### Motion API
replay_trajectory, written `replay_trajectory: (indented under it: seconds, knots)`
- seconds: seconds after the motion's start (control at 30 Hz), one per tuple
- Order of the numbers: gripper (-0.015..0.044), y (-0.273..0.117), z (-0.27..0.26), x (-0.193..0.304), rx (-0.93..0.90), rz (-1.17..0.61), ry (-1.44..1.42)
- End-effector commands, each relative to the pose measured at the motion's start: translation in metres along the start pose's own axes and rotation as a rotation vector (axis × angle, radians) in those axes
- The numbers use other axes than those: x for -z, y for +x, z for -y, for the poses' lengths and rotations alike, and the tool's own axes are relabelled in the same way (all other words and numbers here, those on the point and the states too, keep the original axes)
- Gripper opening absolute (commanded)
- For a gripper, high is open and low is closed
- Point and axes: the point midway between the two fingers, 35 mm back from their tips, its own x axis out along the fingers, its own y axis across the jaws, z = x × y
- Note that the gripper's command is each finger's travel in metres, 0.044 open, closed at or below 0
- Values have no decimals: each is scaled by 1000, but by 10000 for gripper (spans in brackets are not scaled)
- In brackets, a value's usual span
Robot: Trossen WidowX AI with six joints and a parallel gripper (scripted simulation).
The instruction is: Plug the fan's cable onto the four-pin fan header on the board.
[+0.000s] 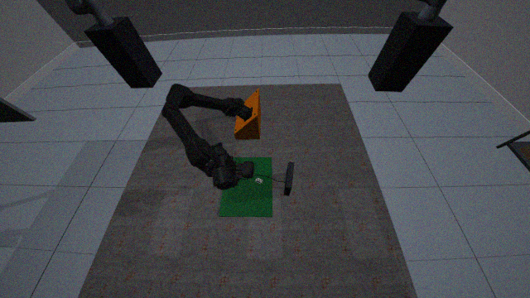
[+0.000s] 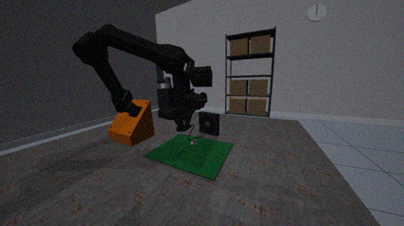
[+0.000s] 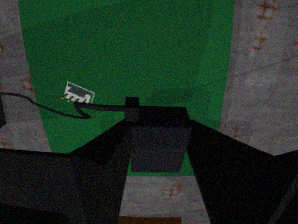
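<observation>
Pinching the dark plug (image 3: 157, 137), the gripper (image 2: 184, 125) hangs above the green board (image 1: 248, 200) on a patterned brown rug (image 1: 315, 232).

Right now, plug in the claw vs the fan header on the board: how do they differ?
The plug is dark and sits clamped in the claw, lifted above the board; the fan header is pale and sits on the board. In the wrist view the plug looks larger, being much nearer the camera; the header lies off to its left, so the two are apart and not mated. Both lie over the green board.
</observation>
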Motion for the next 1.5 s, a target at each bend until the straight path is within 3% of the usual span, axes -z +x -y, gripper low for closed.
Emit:
replay_trajectory:
  seconds: [0.0,0.4,1.47]
  knots:
    - [0,-1,-2,-8,23,16,-140]
    - [0,-2,-11,-24,83,32,-525]
    - [0,31,-27,-22,-106,100,-491]
